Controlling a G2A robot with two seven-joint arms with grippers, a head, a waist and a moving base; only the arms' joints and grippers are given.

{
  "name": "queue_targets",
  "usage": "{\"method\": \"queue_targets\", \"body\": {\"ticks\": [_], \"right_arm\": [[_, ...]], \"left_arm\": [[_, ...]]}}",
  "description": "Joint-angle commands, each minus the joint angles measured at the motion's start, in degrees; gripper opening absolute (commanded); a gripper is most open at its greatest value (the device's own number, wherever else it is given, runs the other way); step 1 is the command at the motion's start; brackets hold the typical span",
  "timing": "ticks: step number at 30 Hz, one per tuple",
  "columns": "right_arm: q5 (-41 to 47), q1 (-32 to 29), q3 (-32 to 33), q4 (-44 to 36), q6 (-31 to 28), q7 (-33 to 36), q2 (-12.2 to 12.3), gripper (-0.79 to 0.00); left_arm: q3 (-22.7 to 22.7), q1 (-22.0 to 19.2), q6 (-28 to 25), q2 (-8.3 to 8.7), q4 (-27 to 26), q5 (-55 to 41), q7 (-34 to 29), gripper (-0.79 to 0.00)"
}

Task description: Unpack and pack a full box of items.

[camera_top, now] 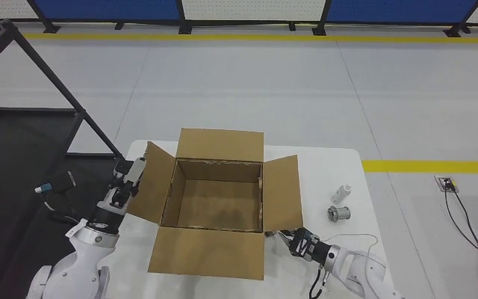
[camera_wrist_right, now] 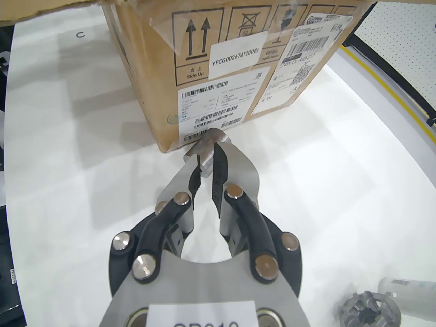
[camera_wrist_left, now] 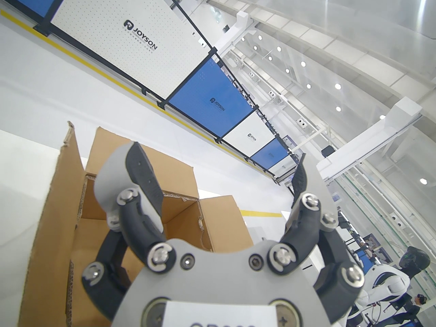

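Note:
An open cardboard box (camera_top: 220, 203) stands in the middle of the white table (camera_top: 328, 164), its four flaps folded outward and its floor bare. My left gripper (camera_top: 134, 168) hovers by the box's left flap; in the left wrist view it (camera_wrist_left: 218, 158) is open and holds nothing, with the box (camera_wrist_left: 51, 239) just beyond it. My right gripper (camera_top: 287, 238) is low at the box's near right corner. Seen from the right wrist, it (camera_wrist_right: 207, 158) is part open, with a small grey metal part (camera_wrist_right: 208, 141) just beyond its fingertips, close to the labelled side of the box (camera_wrist_right: 238, 69).
A small white bottle (camera_top: 341, 194) and a grey metal gear (camera_top: 340, 214) lie on the table right of the box; both also sit beside my right wrist, gear (camera_wrist_right: 368, 311) and bottle (camera_wrist_right: 405, 291). A dark frame (camera_top: 45, 82) stands off the table's left.

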Motion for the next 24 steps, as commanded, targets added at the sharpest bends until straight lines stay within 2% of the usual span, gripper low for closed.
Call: {"method": "queue_targets", "body": {"ticks": [1, 6, 7, 10, 11, 14, 18, 24], "right_arm": [[0.3, -0.21, 0.0, -0.66, 0.29, 0.24, -0.01, -0.653], [-0.11, -1.24, 1.33, -2.64, 0.03, 1.29, 0.42, -0.536], [-0.28, -1.6, 1.84, -3.05, -0.24, 1.32, 0.58, -0.477], [-1.16, -2.58, 3.64, -4.47, -1.42, 1.73, 1.15, -0.369], [-1.38, -2.88, 4.31, -4.89, -1.76, 2.03, 1.34, -0.172], [-1.12, -3.55, 6.6, -5.76, -2.95, 2.53, 1.88, 0.0], [0.28, -3.07, 9.57, -4.71, -5.34, 3.36, 2.5, 0.0], [0.42, -2.95, 9.76, -4.56, -5.69, 3.44, 2.55, 0.0]], "left_arm": [[-0.28, 0.29, -0.31, 0.03, 0.12, -0.3, -0.57, 0.0], [-0.8, 0.82, -2.41, 0.25, -0.01, -1.07, -3.94, 0.0], [-0.87, 0.76, -2.75, 0.28, -0.03, -1.56, -4.55, 0.0], [-0.31, -0.21, -3.33, 0.34, -0.26, -2.34, -5.91, 0.0], [0.23, -0.8, -3.16, 0.33, -0.24, -2.7, -6.29, 0.0], [0.23, -0.8, -3.16, 0.33, -0.24, -2.7, -6.29, 0.0], [0.23, -0.8, -3.16, 0.33, -0.24, -2.7, -6.29, 0.0], [0.23, -0.8, -3.16, 0.33, -0.24, -2.7, -6.29, 0.0]]}}
